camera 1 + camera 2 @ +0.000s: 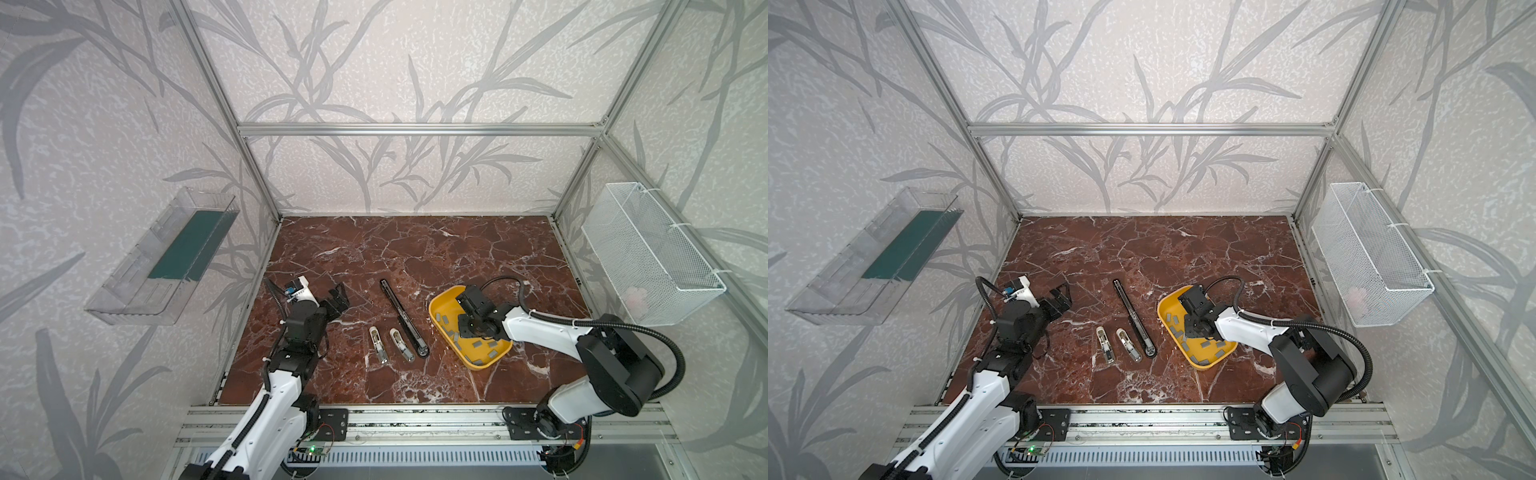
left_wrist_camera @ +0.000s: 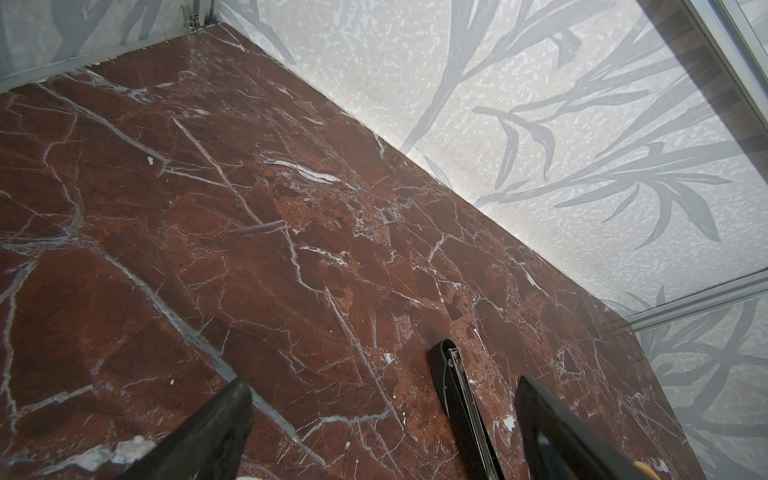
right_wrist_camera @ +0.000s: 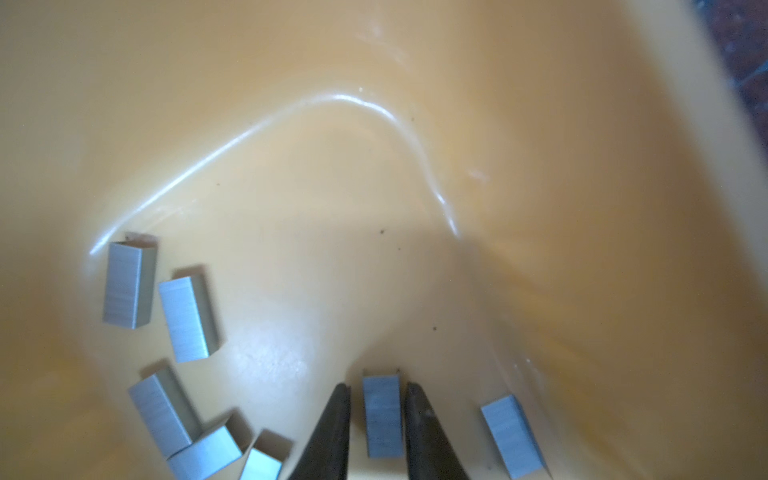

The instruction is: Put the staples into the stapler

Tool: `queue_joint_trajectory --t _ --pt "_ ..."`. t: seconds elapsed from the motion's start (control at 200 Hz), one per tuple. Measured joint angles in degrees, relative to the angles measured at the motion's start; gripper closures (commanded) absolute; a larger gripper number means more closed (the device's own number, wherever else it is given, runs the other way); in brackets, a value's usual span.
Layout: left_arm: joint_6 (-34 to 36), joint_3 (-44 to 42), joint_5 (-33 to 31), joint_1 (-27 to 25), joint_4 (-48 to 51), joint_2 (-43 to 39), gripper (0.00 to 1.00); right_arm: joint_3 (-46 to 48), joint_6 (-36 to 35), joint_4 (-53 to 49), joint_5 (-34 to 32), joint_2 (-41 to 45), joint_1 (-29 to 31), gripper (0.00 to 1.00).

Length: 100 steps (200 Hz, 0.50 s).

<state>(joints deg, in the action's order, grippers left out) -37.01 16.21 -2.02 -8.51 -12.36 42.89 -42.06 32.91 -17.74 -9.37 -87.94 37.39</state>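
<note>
A robot's right end effector (image 3: 378, 399) reaches down into a yellow tray (image 1: 473, 365) of loose staple strips, its jaws drawn narrow on either side of one strip (image 3: 382, 415), which lies lengthwise between the dark fingers (image 3: 332, 428); whether they have clamped it yet cannot be told, as a thin gap seems to show on one side. The chosen strip sits apart from its neighbours (image 3: 189, 318), probably why it was singled out, though the tray's sloping wall (image 3: 540, 124) rises close by and leaves little room to swing. The stapler (image 1: 401, 316) lies on the red marble surface (image 1: 415, 249) between the two arms, just left of the tray, laid out long and flat with its metal rail (image 2: 457, 374) facing up, apparently ready to take staples. The left end effector (image 1: 338, 301) hangs wide open and empty near the stapler's far end, placed as if to steady it. Two small cream and silver pieces (image 1: 378, 345) lie on the stapler's other side, clear of the short, open path from the tray
</note>
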Motion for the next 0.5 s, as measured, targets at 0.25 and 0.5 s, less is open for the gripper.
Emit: queue_joint_trajectory --t 0.25,0.5 --pt "-0.02 0.00 0.00 0.00 0.00 0.00 0.02 -1.60 -0.26 -0.33 -0.02 -1.66 0.00 0.81" --pt "-0.04 0.00 0.02 0.00 -0.13 0.17 0.02 -1.70 -0.42 -0.35 -0.31 -1.73 0.44 0.84"
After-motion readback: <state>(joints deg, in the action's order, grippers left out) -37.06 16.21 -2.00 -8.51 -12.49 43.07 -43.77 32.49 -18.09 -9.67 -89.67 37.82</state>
